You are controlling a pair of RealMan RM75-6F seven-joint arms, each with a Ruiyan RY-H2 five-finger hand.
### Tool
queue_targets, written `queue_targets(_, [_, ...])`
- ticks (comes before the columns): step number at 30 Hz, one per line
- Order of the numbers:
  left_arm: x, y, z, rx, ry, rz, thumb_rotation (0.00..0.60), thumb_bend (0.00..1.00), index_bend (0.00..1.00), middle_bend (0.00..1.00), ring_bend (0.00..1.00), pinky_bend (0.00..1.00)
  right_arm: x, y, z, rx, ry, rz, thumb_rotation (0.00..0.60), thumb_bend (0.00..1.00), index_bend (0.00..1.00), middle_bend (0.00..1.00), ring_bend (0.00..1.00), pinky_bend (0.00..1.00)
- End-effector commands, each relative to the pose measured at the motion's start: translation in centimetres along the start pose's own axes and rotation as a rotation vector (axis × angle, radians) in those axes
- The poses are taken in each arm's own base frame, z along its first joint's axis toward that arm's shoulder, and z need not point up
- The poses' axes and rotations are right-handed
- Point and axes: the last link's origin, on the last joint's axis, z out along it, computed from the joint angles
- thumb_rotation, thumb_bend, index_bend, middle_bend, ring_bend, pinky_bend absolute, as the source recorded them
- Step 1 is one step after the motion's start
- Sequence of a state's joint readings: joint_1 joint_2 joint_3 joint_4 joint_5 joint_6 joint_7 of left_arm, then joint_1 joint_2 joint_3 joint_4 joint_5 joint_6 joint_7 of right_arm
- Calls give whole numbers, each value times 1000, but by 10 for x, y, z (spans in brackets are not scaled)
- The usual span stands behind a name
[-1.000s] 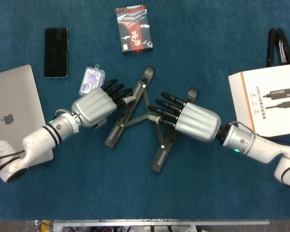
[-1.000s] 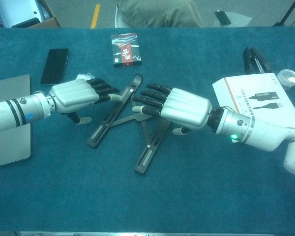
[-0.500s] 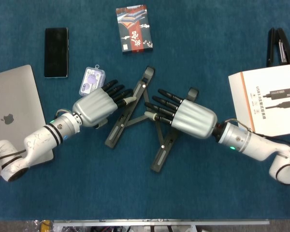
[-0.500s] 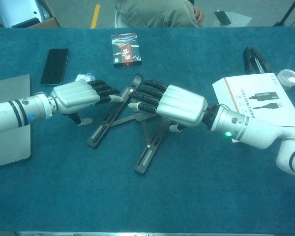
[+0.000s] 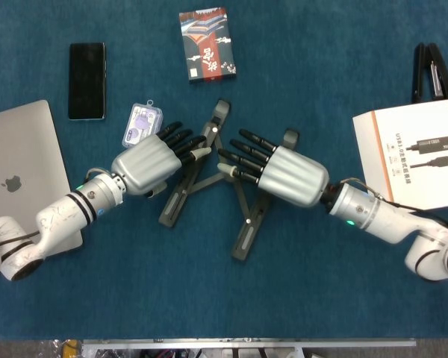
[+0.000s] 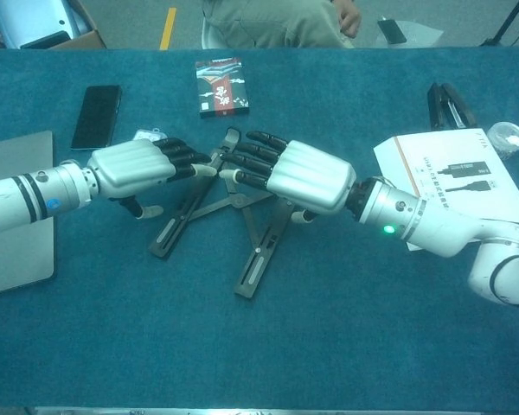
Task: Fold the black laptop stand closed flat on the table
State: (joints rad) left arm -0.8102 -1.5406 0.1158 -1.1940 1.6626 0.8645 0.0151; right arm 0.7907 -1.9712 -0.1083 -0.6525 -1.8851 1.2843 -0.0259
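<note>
Both hands lean in on the laptop stand, and its two bars are still about as far apart as before.

Over the last second the right hand [image 5: 287, 174] has slid leftward across the stand's right bar, and the black laptop stand [image 5: 243, 237] has shifted a little left but stayed as wide at its far end, so I'd judge the fold not yet begun: the bars are still splayed apart at the near end. The stand lies on the blue tabletop [image 5: 299, 298] between the two hands. The left hand [image 5: 148, 165] rests palm-down over the left bar, its fingers [image 5: 181, 142] stretched out side by side, holding nothing. The right hand's fingers [image 6: 259, 158] lie extended and slightly spread over the top of the stand, pressing rather than gripping.
</note>
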Motion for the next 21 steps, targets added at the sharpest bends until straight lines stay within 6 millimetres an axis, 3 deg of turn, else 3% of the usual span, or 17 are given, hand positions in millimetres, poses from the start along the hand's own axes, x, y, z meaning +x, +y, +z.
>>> queue_targets(1, [0,0,0,1,0,-2,600,340,0,0,0,0,1,-2,6,-18,22,-6,600,0,0,0,0,0])
queue_targets(21, [1,3,0,-11,10,-25,600,339,0,0,0,0,0,-7,18,-6,39,-19,600,0,0,0,0,0])
